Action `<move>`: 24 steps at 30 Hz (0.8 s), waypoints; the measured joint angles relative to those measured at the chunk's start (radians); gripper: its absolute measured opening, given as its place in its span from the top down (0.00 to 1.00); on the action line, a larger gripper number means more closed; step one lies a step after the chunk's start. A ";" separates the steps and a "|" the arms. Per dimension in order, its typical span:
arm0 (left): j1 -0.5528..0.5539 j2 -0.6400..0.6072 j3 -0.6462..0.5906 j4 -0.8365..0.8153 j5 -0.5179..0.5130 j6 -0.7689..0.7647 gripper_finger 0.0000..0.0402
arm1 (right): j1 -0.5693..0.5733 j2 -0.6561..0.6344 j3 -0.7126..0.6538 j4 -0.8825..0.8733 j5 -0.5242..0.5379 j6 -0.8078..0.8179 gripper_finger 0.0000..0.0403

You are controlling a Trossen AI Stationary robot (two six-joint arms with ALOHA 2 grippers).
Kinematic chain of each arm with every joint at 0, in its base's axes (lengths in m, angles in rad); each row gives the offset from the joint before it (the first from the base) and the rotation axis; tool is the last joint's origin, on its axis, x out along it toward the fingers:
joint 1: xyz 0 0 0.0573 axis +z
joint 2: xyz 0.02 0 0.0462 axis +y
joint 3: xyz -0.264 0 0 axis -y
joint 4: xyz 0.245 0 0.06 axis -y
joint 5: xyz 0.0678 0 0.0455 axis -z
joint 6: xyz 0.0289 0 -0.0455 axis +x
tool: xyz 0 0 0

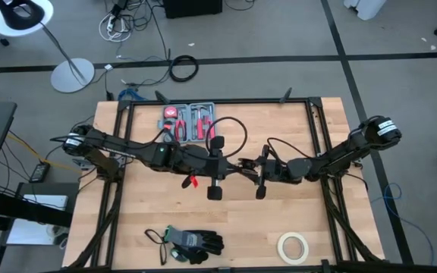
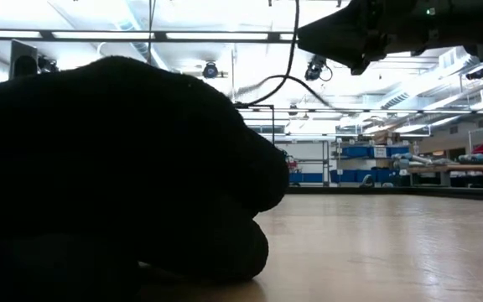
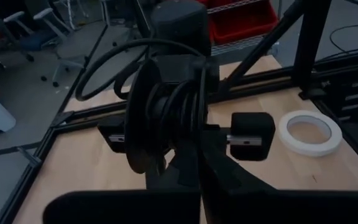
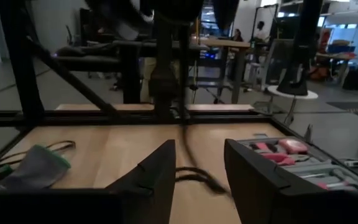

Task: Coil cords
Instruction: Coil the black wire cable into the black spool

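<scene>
The cord (image 3: pixel 166 106) is wound into a tight black coil held up above the middle of the wooden surface (image 1: pixel 279 220). In the left wrist view the coil's turns sit stacked side by side against a dark disc-like part, and a wider loop of the right arm's own cable rises behind them. The left gripper (image 1: pixel 217 163) is at that coil with its fingers drawn together on it, near the centre of the surface. The right gripper (image 1: pixel 258 168) faces it from the other side, just beside it; its fingers (image 4: pixel 160 174) stand apart, and in the right wrist view a stretch of cord (image 4: pixel 194 174) runs down between them toward the boards without either finger clearly touching it.

The tool tray lies at the far edge of the surface, holding red-handled tools. Near the front edge lie a pair of black gloves (image 1: pixel 192 243) to the left and a roll of white tape (image 1: pixel 293 246) to the right, both well apart from the grippers. In the low view the gloves (image 2: pixel 116 168) fill much of the left half of the picture as a dark mass.
</scene>
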 joint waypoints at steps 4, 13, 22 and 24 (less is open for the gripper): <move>-0.004 0.000 0.000 0.019 -0.022 -0.002 1.00 | 0.000 0.000 0.000 0.014 0.001 -0.009 0.68; -0.004 0.018 0.000 0.088 -0.057 0.002 1.00 | 0.001 0.000 0.000 0.015 -0.015 -0.010 0.75; -0.005 0.036 0.000 0.109 -0.067 0.017 1.00 | 0.003 0.000 0.000 0.008 -0.013 -0.017 0.81; -0.005 0.036 0.000 0.109 -0.068 0.017 1.00 | 0.006 0.000 0.000 0.008 -0.010 -0.017 0.89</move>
